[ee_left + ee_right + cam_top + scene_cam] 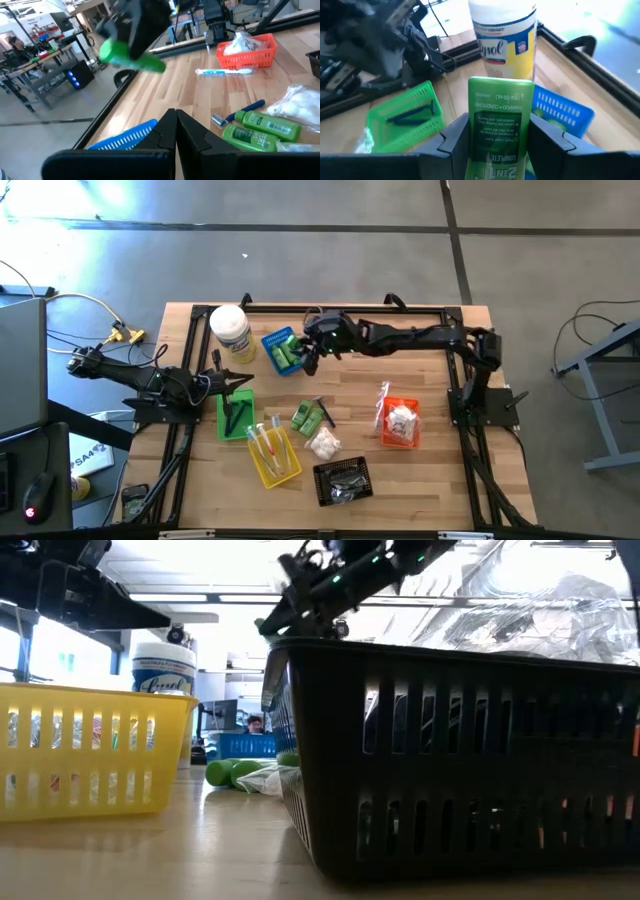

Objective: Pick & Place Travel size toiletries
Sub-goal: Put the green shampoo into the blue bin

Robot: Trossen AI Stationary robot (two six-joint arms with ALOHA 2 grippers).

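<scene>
The wooden surface (350, 395) carries five small baskets. The right arm reaches across the far side of it, and the right gripper (495, 137) hangs over the blue basket (283, 350), its jaws grasping a green bottle (496, 125) (the label reads shampoo and conditioner, upside down in the right wrist view). The left gripper (175, 127) sits near the surface's left edge by the green basket (234, 414), jaws clenched together with nothing between them.

The white jar (231, 332) with a yellow label stands at the far left corner, just beside the blue basket. The black basket (343, 481) lies nearest the front edge, the yellow basket (273, 456) to its left, holding thin sticks, and the orange basket (401, 424) to the right, holding white packets.

Two more green bottles (306, 417) lie side by side in the middle of the surface, between the green and orange baskets, with a white puffy packet (324, 444) just in front of them. A clear-wrapped stick (381, 405) lies against the orange basket's left side.
</scene>
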